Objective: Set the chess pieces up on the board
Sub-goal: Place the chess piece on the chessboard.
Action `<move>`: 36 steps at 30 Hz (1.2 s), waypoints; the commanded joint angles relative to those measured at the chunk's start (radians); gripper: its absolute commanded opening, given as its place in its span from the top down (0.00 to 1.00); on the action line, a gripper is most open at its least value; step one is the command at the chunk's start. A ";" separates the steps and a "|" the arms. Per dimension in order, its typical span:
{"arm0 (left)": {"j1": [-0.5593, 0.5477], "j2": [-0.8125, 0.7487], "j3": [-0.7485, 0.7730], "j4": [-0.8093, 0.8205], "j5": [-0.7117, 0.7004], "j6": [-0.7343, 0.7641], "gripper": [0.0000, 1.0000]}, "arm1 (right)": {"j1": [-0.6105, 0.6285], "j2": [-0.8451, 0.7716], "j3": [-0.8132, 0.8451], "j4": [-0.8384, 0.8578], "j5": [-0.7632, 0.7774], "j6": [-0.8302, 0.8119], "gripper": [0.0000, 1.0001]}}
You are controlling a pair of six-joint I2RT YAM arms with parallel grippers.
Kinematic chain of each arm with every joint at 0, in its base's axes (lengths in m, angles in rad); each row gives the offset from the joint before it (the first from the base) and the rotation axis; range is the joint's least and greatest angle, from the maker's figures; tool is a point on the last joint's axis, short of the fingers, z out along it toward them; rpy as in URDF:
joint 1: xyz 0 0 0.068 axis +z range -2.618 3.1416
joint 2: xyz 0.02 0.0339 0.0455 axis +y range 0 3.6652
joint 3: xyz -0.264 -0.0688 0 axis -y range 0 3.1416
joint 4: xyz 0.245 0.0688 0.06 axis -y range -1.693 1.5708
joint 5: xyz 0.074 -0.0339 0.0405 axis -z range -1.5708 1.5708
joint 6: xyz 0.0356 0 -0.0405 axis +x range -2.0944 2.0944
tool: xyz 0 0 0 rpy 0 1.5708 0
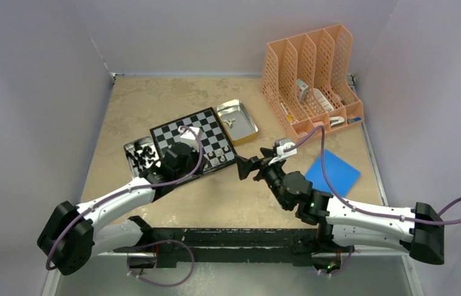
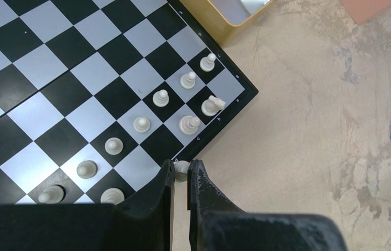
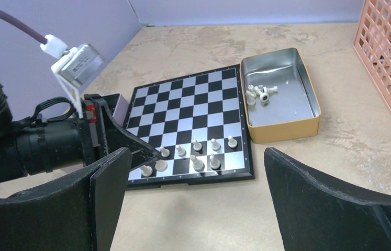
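The board (image 1: 198, 126) lies left of centre on the table. Several pale chess pieces (image 2: 160, 98) stand in its two nearest rows: a few taller men and a line of pawns (image 3: 197, 144) behind them. At the board's near edge (image 2: 203, 140) my left gripper (image 2: 181, 172) is shut on one pale piece (image 2: 181, 167), which shows between the fingertips over the border. My right gripper (image 1: 247, 168) hovers open above bare table, just off the board's near right corner, with nothing between its fingers.
A metal tray (image 3: 287, 107) with a few pale pieces (image 3: 260, 93) sits against the board's right side. A second tray (image 1: 130, 150) with black pieces (image 1: 144, 155) lies on its left. An orange file rack (image 1: 311, 68) stands at the back right, and a blue square (image 1: 332, 174) lies near the right arm.
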 commanded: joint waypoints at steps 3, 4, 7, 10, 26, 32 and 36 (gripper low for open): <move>-0.007 -0.038 -0.086 0.244 -0.035 0.045 1.00 | 0.002 -0.011 0.001 0.061 0.035 -0.023 0.01; -0.007 -0.032 -0.089 0.254 -0.035 0.049 1.00 | 0.003 -0.009 0.002 0.062 0.035 -0.027 0.01; -0.007 -0.004 -0.093 0.287 -0.023 0.065 1.00 | 0.003 0.000 0.001 0.070 0.034 -0.029 0.01; -0.007 0.024 -0.100 0.329 -0.006 0.077 1.00 | 0.002 0.007 -0.001 0.076 0.033 -0.033 0.01; -0.007 0.081 -0.167 0.442 -0.008 0.068 1.00 | 0.002 -0.018 -0.029 0.112 -0.013 -0.054 0.01; -0.007 0.099 -0.175 0.468 -0.026 0.074 1.00 | 0.003 -0.021 -0.027 0.110 -0.014 -0.052 0.01; -0.007 0.105 -0.190 0.474 -0.039 0.068 1.00 | 0.003 -0.020 -0.029 0.112 -0.018 -0.051 0.01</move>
